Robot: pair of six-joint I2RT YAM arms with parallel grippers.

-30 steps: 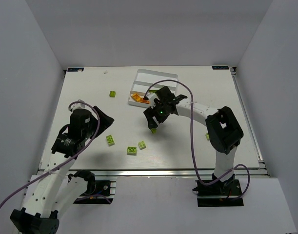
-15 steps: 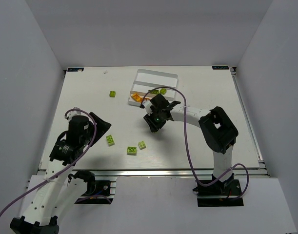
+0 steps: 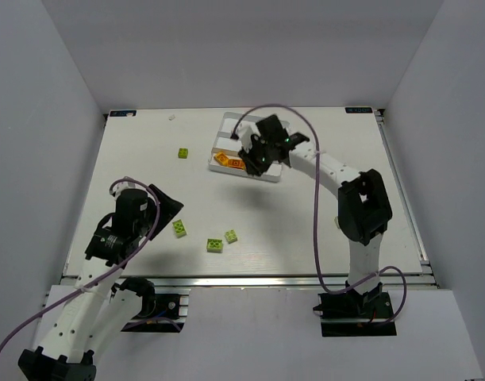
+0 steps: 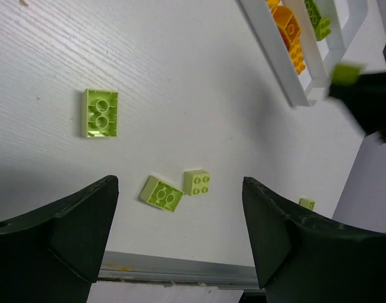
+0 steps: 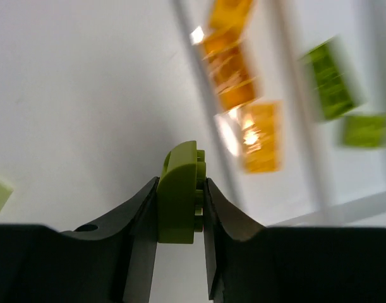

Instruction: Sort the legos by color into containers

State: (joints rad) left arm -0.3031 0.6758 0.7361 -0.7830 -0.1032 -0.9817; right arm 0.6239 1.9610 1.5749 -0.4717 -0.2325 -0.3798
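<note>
We saw one green lego [image 5: 179,189] pinched between the fingers [image 5: 139,218] of the right gripper [image 5: 180,214], whose jaws were closed flat against its two sides. It hung at the near side of the white tray [image 3: 254,118], right of its middle. We could not tell whether it was over the outermost slot or just beside the rim.

In that slot, along the tray's near side, lay the orange legos [image 3: 224,160]. The next slot over held two sorted green legos [image 5: 331,76]. The tray sat near the far edge of the table [image 3: 369,159], about midway along it.

Five loose legos, all green, lay on the bare table. One [image 3: 182,152] was off toward the far-left part, well apart from the rest. Three sat close together near the near edge, left of the middle: one [image 4: 101,112] with its hollow underside up, and two [image 4: 161,192] [image 4: 197,182] just beside each other. A fifth [image 3: 337,222] peeked out from behind the right arm [image 3: 361,210].

The left gripper [image 4: 179,211] hovered above that cluster at the near-left of the table. Its jaws were spread wide with nothing between them.
</note>
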